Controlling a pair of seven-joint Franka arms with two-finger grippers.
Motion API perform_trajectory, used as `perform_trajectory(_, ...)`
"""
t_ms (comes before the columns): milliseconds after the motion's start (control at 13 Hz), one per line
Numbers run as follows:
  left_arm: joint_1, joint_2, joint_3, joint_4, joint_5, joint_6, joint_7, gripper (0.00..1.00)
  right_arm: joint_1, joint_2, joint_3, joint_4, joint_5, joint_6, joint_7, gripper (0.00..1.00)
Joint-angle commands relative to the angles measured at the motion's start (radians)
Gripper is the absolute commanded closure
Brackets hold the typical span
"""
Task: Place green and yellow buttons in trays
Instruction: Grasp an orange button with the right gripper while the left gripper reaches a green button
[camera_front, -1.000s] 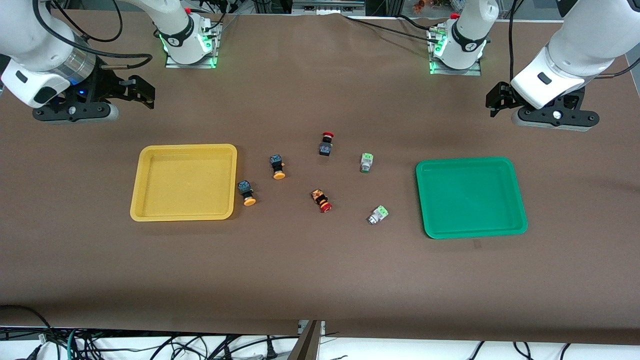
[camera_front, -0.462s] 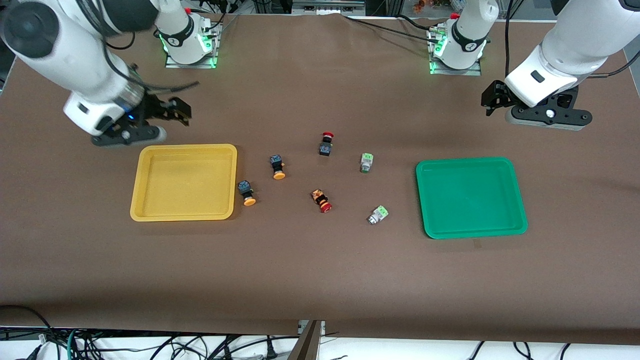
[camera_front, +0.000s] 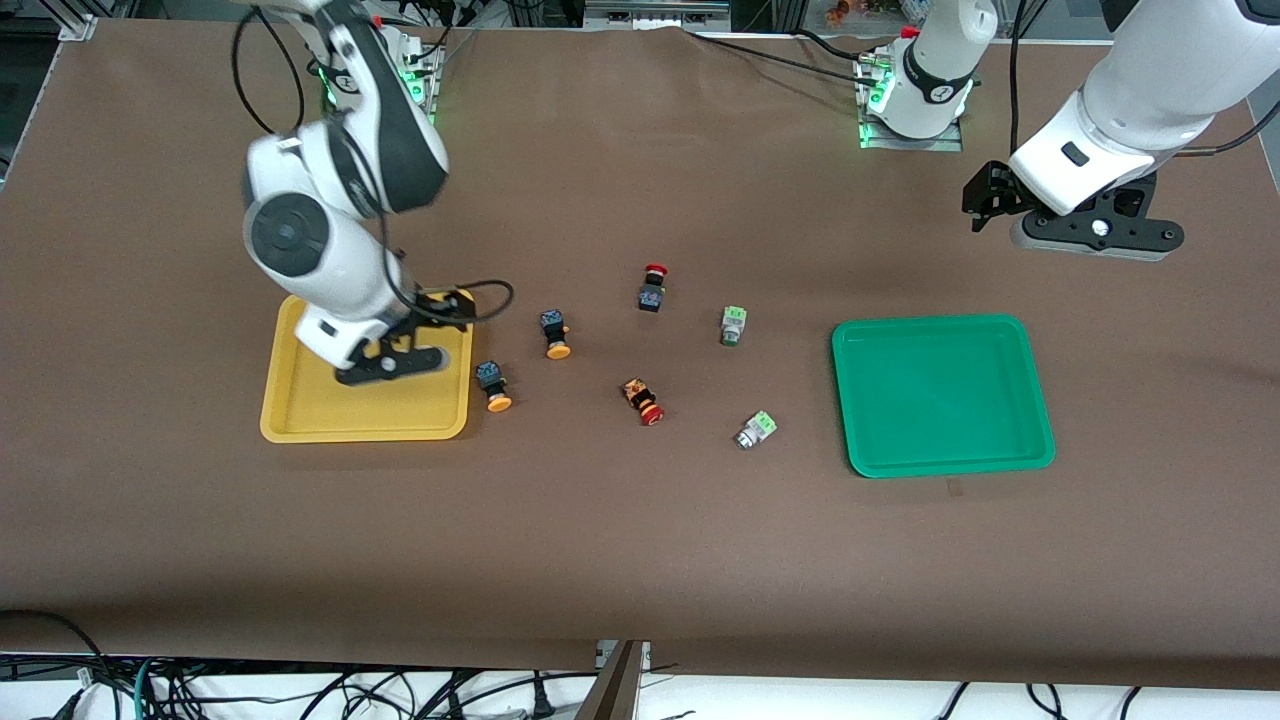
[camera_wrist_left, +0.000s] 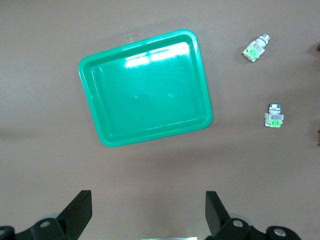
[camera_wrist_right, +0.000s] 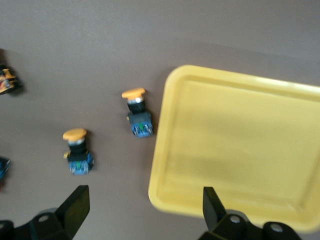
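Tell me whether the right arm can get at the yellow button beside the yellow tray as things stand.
Probably yes. The right gripper hangs open over the yellow tray, the yellow button lies just off the rim on bare table, and nothing stands between them.

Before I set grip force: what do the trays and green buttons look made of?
Green tray and yellow tray: likely glossy moulded plastic; light glints on the floors. Green buttons: apparently matte plastic blocks with shiny barrels, possibly metal.

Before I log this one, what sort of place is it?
Probably a robotics lab bench: two arm bases bolted along a brown-covered table, loose cables under its edge, and push-button switches laid between a yellow tray and a green tray.
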Motion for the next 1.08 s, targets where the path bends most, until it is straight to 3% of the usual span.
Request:
perform_trajectory(0, -0.017, 0.16, -0.03, 0.034, -0.012, -0.014, -0.025, 0.0, 0.002, 0.101, 0.04, -0.003, 0.017, 0.143, -0.017, 0.0)
perform_trajectory(154, -0.075, 0.347, -0.045, 0.091, -0.009, -0.001, -0.028, 0.0, 0.003, 0.172, 0.067, -0.003, 0.019, 0.241, -0.002, 0.0)
perform_trajectory(462, -0.176, 0.636, -0.052, 0.362, -0.016, 0.045, -0.01, 0.0, 0.003, 0.227, 0.071, -0.007, 0.017, 0.295, -0.006, 0.0)
perform_trajectory(846, -0.188, 0.793, -0.055, 0.356, -0.013, 0.442, 0.206, 0.0, 0.003, 0.258, 0.072, -0.069, 0.017, 0.404, -0.017, 0.01)
perform_trajectory(1000, -0.193, 0.842, -0.055, 0.323, -0.006, 0.618, 0.257, 0.0, 0.005, 0.256, 0.072, -0.079, 0.017, 0.404, -0.015, 0.06)
